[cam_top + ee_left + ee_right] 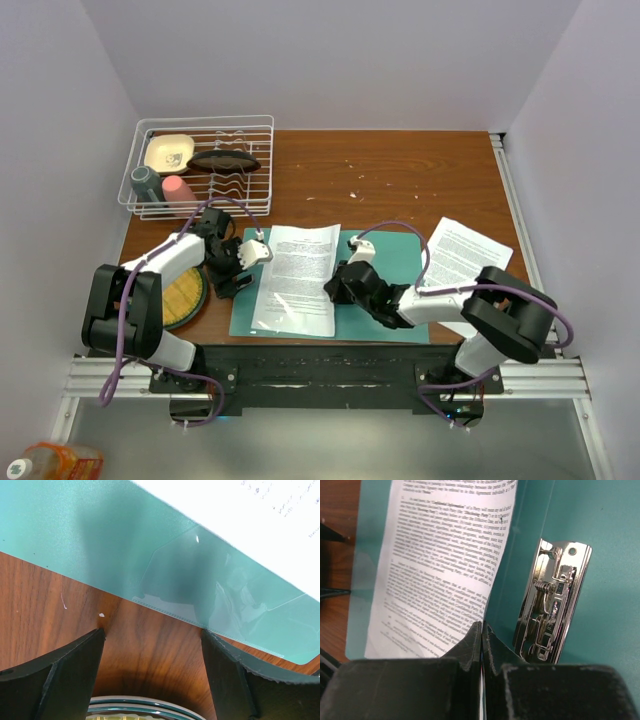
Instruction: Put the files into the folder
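The folder (385, 300) lies open and flat on the table (400, 180), near the front edge, so both halves are free to receive paper. 1 sheet (295, 280) lies on its left half, a little tilted.

The right fingers (481, 635) are fully closed and pinch this sheet at its right edge, close to the spine. In the right wrist view the paper curls up toward them. I read this as the reason for the grip: the edge is lifted so that the sheet can be slid or straightened on the folder, not carried away. Just beside these fingers the metal clip (555, 605) lies on the inner spine. The sheet is next to it, not under it, and I cannot tell whether the clip is open.

The left fingers (238, 268) stand wide apart and hold nothing. They are low over the table at the folder's left border, where a clear pocket (200, 595) shows, with a plate (145, 711) behind them. Probably they wait there to steady the folder while the other arm moves the paper.

A second sheet (470, 262) lies on the table just beside the folder's right border, partly hidden by the right arm. In my judgement, with 1 of 2 sheets on the folder, the task is about half done.
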Motion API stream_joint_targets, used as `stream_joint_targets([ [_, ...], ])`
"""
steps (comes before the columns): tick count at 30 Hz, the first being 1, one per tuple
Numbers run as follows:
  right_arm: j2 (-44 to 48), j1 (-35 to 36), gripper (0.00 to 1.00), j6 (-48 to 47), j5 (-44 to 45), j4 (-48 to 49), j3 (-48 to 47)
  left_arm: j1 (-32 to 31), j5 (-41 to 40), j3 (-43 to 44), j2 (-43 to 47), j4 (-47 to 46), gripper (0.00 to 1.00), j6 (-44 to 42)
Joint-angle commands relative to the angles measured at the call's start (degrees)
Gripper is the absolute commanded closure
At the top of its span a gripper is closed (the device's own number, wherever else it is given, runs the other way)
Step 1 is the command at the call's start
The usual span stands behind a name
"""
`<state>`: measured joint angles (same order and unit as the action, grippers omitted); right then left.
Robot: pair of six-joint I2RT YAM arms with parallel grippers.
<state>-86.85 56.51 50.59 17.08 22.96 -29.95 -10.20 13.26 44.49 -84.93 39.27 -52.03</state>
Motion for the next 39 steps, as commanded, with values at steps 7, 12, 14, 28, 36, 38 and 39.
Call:
stream_joint_targets([
  [7, -5.9, 0.4, 1.00, -0.9, 1.2, 2.6, -7.4, -0.1, 2.1, -2.7, -0.4, 1.0, 0.17, 0.5],
  [12, -7.1, 0.4, 1.00, -1.3, 0.7, 2.5, -9.6, -0.1, 2.2, -2.6, -0.4, 1.0, 0.17, 0.6],
  [14, -7.3, 0.5, 1.00, -1.1, 0.1, 2.4, -9.9, -0.1, 2.2, -2.5, -0.4, 1.1, 0.17, 0.7],
  [28, -1.1, 2.3, 1.00, 1.1, 0.6, -2.9, -8.2, -0.1, 2.1, -2.8, 0.0, 1.3, 0.18, 0.7],
  [36, -5.2, 4.1, 1.00, 4.8, -0.2, -2.7, -8.6, -0.1, 2.5, -2.2, 0.3, 1.9, 0.18, 1.1],
  [38, -5.9, 4.7, 1.00, 5.5, -0.2, -2.0, -8.4, -0.1, 2.4, -2.4, 0.5, 1.9, 0.19, 0.9],
  [39, -6.7, 4.8, 1.00, 5.7, -0.1, -1.6, -8.2, -0.1, 2.4, -2.4, 0.6, 2.0, 0.18, 0.8],
])
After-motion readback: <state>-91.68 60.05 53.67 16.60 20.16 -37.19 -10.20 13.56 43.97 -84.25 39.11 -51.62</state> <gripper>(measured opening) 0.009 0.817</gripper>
